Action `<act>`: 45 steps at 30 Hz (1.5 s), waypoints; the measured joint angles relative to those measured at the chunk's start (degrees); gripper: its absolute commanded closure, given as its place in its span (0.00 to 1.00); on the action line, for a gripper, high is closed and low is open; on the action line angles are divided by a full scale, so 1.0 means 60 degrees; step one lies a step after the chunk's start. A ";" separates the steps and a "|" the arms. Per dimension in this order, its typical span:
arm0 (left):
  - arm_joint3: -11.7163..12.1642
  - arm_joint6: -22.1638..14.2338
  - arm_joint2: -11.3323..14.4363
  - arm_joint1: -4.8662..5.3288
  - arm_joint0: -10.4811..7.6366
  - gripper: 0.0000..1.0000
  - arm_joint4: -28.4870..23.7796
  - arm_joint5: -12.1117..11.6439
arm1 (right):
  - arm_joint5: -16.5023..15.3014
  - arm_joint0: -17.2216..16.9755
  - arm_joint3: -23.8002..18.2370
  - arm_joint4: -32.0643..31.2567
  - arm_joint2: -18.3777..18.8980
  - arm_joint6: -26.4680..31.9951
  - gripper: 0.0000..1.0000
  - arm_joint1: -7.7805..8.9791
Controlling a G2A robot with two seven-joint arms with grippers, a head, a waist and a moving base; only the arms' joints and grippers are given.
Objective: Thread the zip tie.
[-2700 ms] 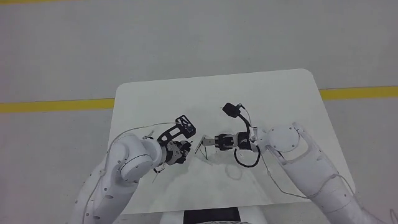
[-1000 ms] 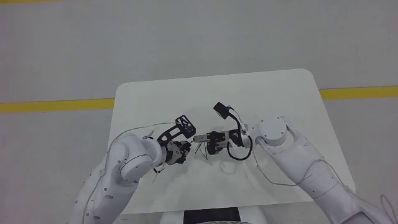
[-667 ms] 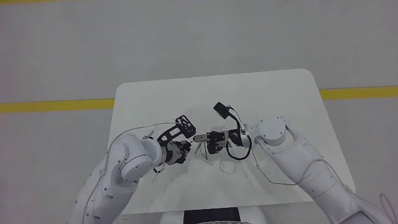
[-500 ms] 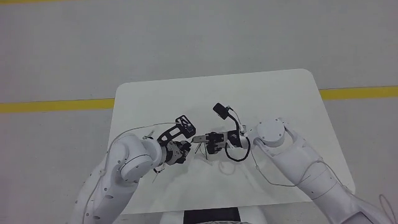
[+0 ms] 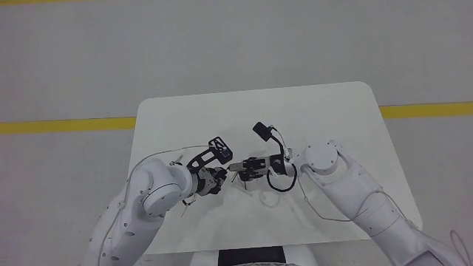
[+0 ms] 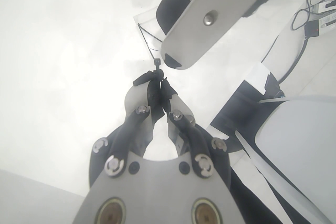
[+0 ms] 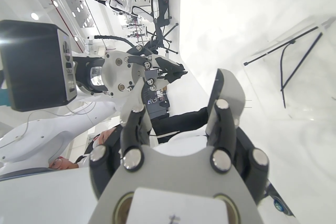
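Glossy white rounded arms (image 5: 155, 192), black wrist cables (image 5: 281, 148), grey fingers (image 7: 225, 89) with silver screws (image 7: 221, 104)

Both arms are bent at the elbow with the forearms angled inward. The left gripper (image 5: 219, 171) and the right gripper (image 5: 236, 168) meet nearly tip to tip in front of the torso. Left gripper: fingers (image 6: 152, 89) pressed together, pinching the zip tie (image 6: 157, 62) at their tips. Right gripper: fingers (image 7: 222, 93) spread wide apart with nothing between them, and one fingertip lies just beside the left gripper's tips.
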 measured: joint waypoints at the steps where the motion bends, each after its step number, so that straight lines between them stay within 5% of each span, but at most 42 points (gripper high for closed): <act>1: 0.0000 0.0000 0.0000 0.0000 0.0000 1.00 0.0000 0.0000 | -0.0022 -0.0004 0.0004 0.0021 -0.0005 -0.0039 0.70 -0.0003; 10: 0.0000 0.0000 0.0000 0.0000 0.0000 1.00 0.0000 0.0000 | -0.0287 0.0030 0.0044 0.0227 -0.0084 -0.0205 0.69 -0.0031; 45: 0.0000 0.0000 0.0000 0.0000 0.0000 1.00 0.0000 0.0000 | -0.0448 0.0360 0.0269 0.0588 -0.0389 -0.0339 0.90 -0.0130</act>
